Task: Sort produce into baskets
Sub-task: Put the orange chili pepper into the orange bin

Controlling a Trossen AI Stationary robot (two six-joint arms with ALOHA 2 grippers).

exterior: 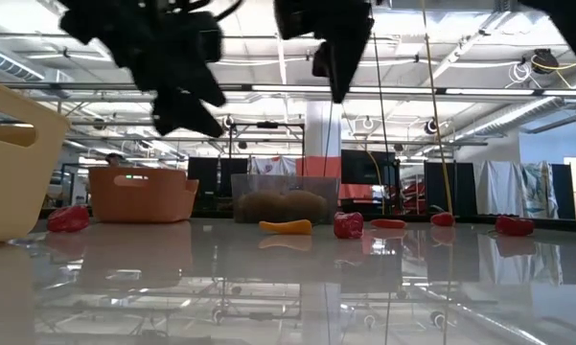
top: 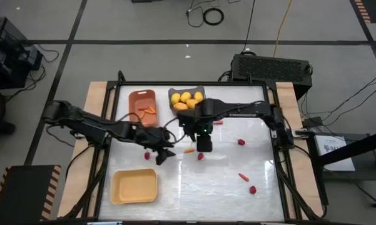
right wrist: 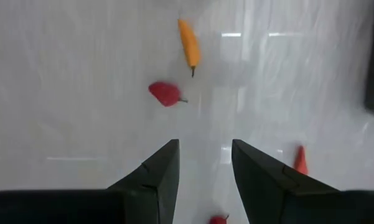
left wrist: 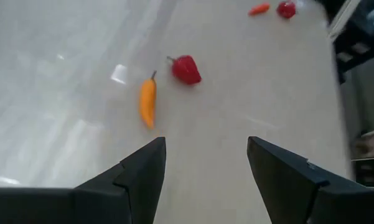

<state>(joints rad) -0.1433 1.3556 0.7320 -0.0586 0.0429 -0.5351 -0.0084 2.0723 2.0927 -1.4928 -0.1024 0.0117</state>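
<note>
Both grippers, left [top: 164,154] and right [top: 204,147], are held open above the glossy white table [top: 238,194]; a tapered orange carrot [top: 189,150] and a glossy red piece [top: 201,156] lie at the right gripper's seven o'clock.

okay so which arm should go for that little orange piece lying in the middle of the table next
Probably left. The left gripper is open and well above the table, to the side of the orange piece, which lies just ahead of its fingers. The right gripper, also open, is close too.
</note>
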